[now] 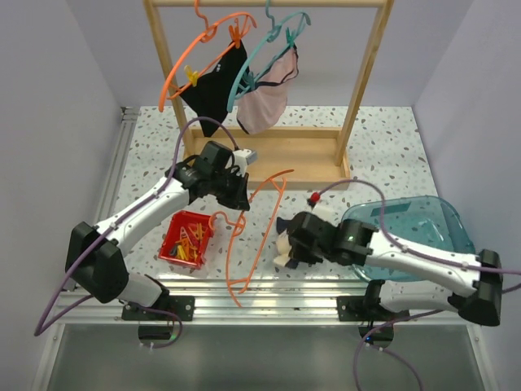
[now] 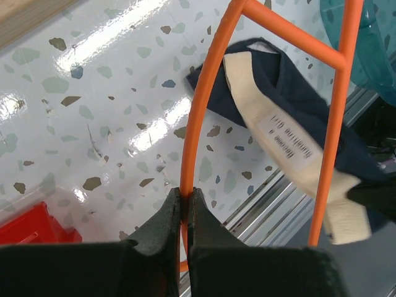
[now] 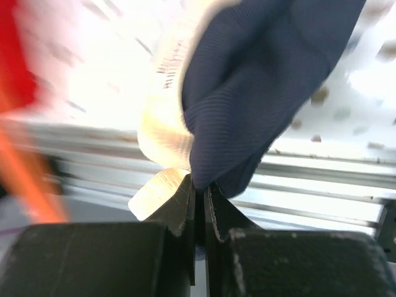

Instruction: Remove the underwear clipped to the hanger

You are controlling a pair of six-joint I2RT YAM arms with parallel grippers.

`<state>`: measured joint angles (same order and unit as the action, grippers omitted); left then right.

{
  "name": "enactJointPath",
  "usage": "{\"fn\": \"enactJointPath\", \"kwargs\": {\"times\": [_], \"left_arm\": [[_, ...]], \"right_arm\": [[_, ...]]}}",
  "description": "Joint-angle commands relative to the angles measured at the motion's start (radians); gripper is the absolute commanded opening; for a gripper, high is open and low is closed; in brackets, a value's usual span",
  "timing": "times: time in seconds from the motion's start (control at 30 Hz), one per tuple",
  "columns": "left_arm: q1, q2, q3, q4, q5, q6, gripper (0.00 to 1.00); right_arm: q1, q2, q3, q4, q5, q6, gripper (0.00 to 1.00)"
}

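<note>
Red bin [image 1: 186,238] w/ coloured clips sits just below-left of the left jaws. Left jaws: closed tight on the thin orange hanger [image 2: 332,124], wire pinched betw. the tips, and the frame loops up & away ahead of them. Past that frame, right of the left jaws, navy brief [image 2: 297,105] w/ beige lining is bunched by the edge of the speckled surface [image 2: 93,124]. Right jaws: closed, nipping a fold of navy brief at the tips. Teal bin [image 1: 423,228] sits to the right of the right jaws. Far beyond both is the wooden rack [image 1: 362,90] w/ 2 hangers, where black brief [image 1: 213,94] & pink brief [image 1: 264,110] hang.
</note>
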<state>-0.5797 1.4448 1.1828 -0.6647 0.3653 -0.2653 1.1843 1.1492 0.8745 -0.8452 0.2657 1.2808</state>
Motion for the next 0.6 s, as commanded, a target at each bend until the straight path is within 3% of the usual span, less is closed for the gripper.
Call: {"fn": "enactJointPath", "kwargs": {"times": [0.0,0.13,0.3,0.57], "left_arm": [[-0.008,-0.032,0.055,-0.004,0.032,0.008,0.00],[-0.008,-0.021,0.070,-0.009,0.032,0.012,0.00],[-0.011,-0.008,0.093,-0.013,0.031,0.009,0.00],[-0.031,0.029,0.158,-0.038,0.040,0.020,0.00]], "right_arm": [[-0.099,-0.092,0.188,-0.245,0.238,-0.063,0.00],[-0.149,-0.080,0.413,-0.446,0.404,-0.089,0.00],[-0.173,-0.086,0.546,-0.676,0.595,0.020,0.00],[-0.184,-0.161,0.708,-0.743,0.825,-0.043,0.00]]}}
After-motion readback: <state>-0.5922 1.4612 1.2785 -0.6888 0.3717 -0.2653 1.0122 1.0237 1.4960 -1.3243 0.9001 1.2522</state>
